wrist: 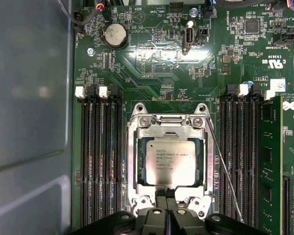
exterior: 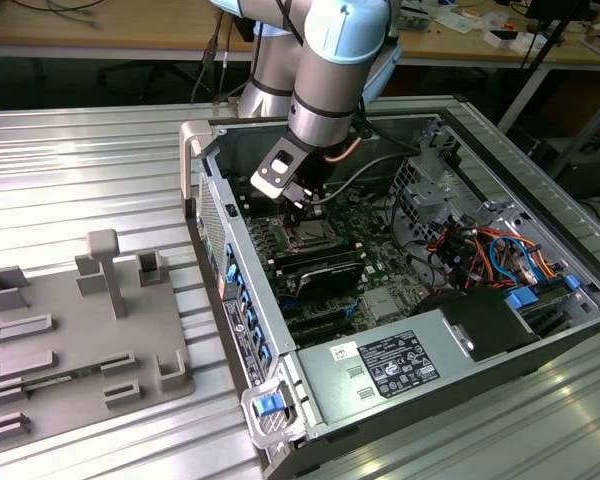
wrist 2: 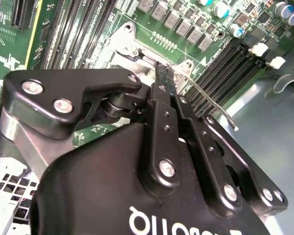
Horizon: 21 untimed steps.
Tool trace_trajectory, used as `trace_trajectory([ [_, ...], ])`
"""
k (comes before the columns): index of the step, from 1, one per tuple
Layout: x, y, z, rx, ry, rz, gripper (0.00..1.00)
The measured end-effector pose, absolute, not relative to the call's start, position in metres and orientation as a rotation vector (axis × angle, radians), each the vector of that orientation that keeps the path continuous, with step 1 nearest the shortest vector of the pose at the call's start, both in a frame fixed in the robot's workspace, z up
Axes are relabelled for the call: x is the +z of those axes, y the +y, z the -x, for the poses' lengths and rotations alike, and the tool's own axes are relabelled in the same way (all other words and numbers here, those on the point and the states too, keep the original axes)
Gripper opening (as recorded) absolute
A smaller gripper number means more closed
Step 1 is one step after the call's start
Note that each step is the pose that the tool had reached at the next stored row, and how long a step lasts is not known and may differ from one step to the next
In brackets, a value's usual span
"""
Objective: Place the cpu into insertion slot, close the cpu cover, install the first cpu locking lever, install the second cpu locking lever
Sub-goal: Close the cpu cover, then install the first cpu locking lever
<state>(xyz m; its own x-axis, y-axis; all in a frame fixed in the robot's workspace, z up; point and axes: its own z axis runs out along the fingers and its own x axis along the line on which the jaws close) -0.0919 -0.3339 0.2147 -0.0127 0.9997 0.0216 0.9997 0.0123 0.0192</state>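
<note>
1. Robot arm, pale blue and silver tube sections: in the exterior view it reaches down into an open grey metal computer case lying on its side on a ribbed silver metal table.
2. Black two-finger gripper: it is low over the green motherboard, at the edge of the processor socket. In both wrist views the jaws are drawn together, tips side by side. Nothing is nipped between them.
3. The cpu, a small flat square chip with a dull silver-grey metal top: it is seated flat in the insertion slot, just beside the fingertips. In the exterior view it lies below the gripper, at.
4. The cpu cover, a thin shiny silver metal frame with an open window: it lies down flat around the chip, which shows through the window.
5. Cpu locking lever, a thin silver wire rod: it slants away from one socket corner over the neighbouring slots. In the second wrist view its bent free end stands clear of the board.
6. Black memory slots with white clips: long rows flank the socket on both sides.
7. Round silver coin battery: on the board, well apart from the socket.
8. Grey moulded fixture plate with upright posts and slots: on the table, towards the exterior view's left of the case.
</note>
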Motion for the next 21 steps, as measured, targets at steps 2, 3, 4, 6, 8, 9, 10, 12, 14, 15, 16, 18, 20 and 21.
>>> trace_trajectory([
  [2, 0.215, -0.334, 0.091, -0.045, -2.234, 2.206, 0.11],
  [3, 0.215, -0.334, 0.089, -0.045, -2.234, 2.206, 0.11],
  [4, 0.215, -0.334, 0.086, -0.045, -2.234, 2.206, 0.11],
  [6, 0.215, -0.334, 0.074, -0.045, -2.234, 2.206, 0.11],
  [8, 0.215, -0.334, 0.069, -0.045, -2.234, 2.206, 0.11],
  [9, 0.214, -0.334, 0.069, -0.045, -2.234, 2.206, 0.11],
  [10, 0.214, -0.334, 0.069, -0.045, -2.234, 2.206, 0.11],
  [12, 0.214, -0.334, 0.069, -0.045, -2.234, 2.206, 0.11],
  [14, 0.214, -0.334, 0.068, -0.045, -2.234, 2.206, 0.11],
  [15, 0.214, -0.334, 0.068, -0.045, -2.234, 2.206, 0.11],
  [16, 0.214, -0.334, 0.068, -0.045, -2.234, 2.206, 0.11],
  [18, 0.214, -0.334, 0.068, -0.045, -2.234, 2.206, 0.11],
  [20, 0.214, -0.334, 0.068, -0.045, -2.234, 2.206, 0.11],
  [21, 0.214, -0.334, 0.068, -0.045, -2.234, 2.206, 0.11],
])
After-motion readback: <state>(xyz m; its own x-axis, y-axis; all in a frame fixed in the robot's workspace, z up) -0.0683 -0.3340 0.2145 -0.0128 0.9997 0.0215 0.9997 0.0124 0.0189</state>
